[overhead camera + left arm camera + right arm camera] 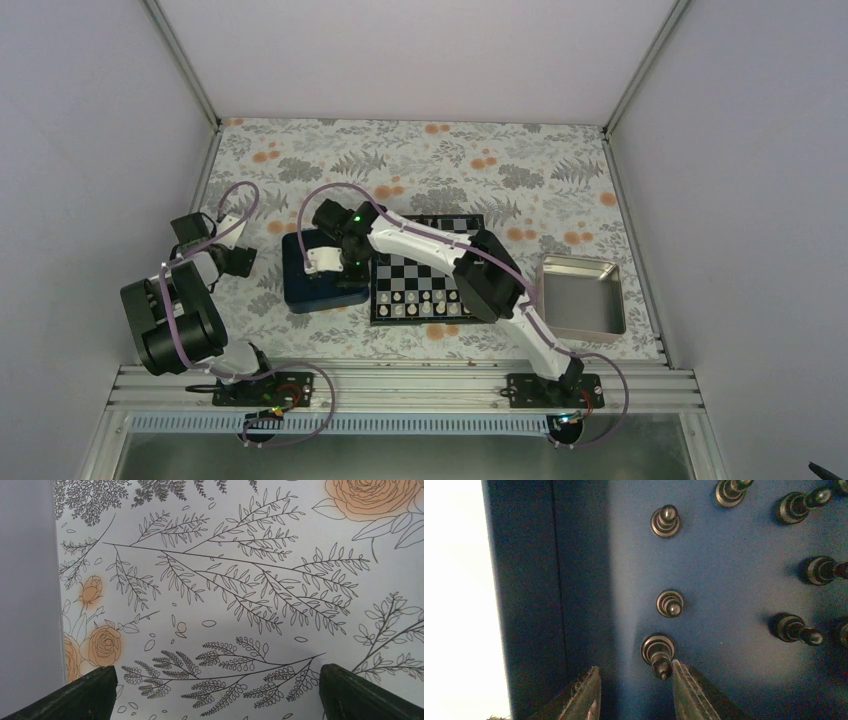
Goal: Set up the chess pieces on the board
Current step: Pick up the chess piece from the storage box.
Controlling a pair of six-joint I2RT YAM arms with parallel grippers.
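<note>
Several black chess pieces stand in the dark blue tray [724,580]. The nearest one [658,652] stands just inside my right gripper's right finger [684,685], at its tip. My right gripper [635,670] is open and low over the tray's right part, holding nothing. Two more black pieces [670,603] [665,521] stand in line beyond it. The board [400,268] lies right of the tray under the right arm, with white pieces [420,305] on its near rows. My left gripper [216,672] is open and empty over the flowered cloth.
The blue tray [310,285] sits left of the board. A silver metal tray [580,295] lies at the right. The left wall [25,605] is close beside the left gripper. The tray's raised near rim [529,600] is next to my right gripper's left finger.
</note>
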